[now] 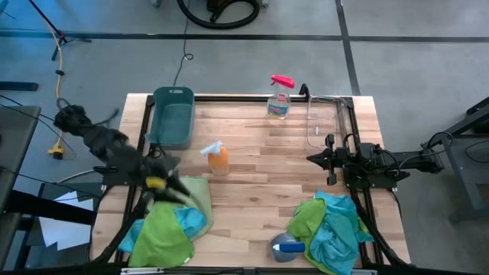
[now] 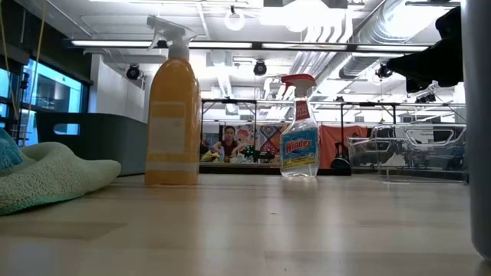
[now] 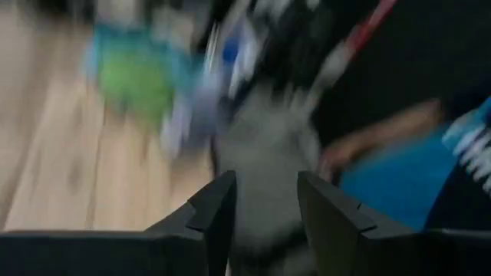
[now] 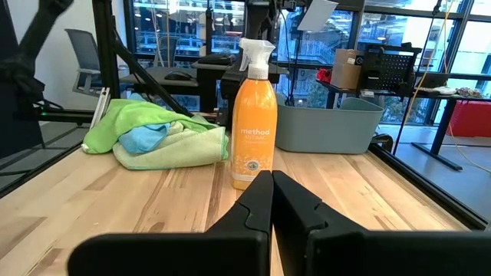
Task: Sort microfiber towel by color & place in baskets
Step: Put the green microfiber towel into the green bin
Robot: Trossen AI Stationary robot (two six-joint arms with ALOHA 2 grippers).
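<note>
Two heaps of green and blue microfiber towels lie near the table's front edge, one at the left and one at the right. The dark teal basket stands at the back left. At the back right is the clear basket. My left gripper hovers, blurred, over the left heap's far edge. Its fingers stand apart with nothing between them. My right gripper is shut and empty, level at the table's right side, pointing toward the orange bottle.
An orange spray bottle stands mid-table between the baskets and the left heap. A clear spray bottle with a red trigger stands at the far edge. A blue object lies by the right heap. Bare wood shows in the table's middle.
</note>
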